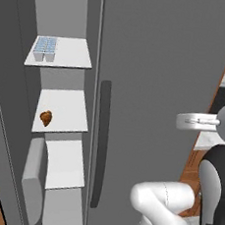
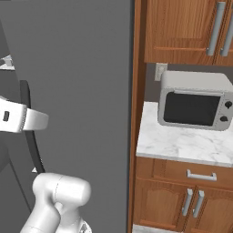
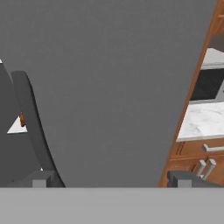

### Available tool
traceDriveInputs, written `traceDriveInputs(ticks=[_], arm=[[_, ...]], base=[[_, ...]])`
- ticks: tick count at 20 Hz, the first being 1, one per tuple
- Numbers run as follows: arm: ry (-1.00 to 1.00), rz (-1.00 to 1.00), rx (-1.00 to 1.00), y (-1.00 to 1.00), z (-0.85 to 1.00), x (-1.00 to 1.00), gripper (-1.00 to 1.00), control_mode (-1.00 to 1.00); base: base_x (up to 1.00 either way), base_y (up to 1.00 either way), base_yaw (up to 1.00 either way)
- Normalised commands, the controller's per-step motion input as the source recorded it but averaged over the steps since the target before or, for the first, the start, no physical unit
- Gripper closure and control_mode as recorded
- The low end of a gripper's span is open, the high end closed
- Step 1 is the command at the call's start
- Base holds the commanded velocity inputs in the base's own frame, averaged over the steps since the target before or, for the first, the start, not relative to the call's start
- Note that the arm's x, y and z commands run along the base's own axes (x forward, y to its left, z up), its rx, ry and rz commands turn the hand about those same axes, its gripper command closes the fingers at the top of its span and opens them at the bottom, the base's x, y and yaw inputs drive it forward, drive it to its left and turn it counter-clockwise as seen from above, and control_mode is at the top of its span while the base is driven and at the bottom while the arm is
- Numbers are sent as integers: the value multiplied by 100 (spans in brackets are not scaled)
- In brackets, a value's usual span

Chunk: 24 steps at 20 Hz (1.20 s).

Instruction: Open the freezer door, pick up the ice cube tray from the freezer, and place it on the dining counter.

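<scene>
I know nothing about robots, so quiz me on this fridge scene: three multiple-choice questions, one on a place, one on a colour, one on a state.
1. Where is the ice tray?
A. top freezer shelf
B. marble counter
C. inside the microwave

2. What colour is the lump on the middle shelf?
A. green
B. brown
C. white

3. How is the freezer door?
A. shut
B. swung open
C. missing

Answers:
1. A: the ice tray sits on the highest white shelf seen in the freezer.
2. B: the lump on the middle shelf is reddish brown.
3. B: the freezer door stands swung out to the left, leaving the shelves exposed, while the plain door beside it is closed.
</scene>
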Motion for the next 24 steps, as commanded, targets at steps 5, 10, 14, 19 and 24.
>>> traceDriveInputs(ticks=[5, 10, 14, 19, 24], arm=[[1, 0, 0, 0, 0, -3, -100, 100], [0, 0, 0, 0, 0, 0, -100, 100], [0, 0, 0, 0, 0, 0, -100, 100], [0, 0, 0, 0, 0, 0, -100, 100], [0, 0, 0, 0, 0, 0, -100, 100]], base=[[-23, 0, 0], [-69, 27, 0], [-24, 65, 7], [-12, 54, 17], [1, 39, 14]])
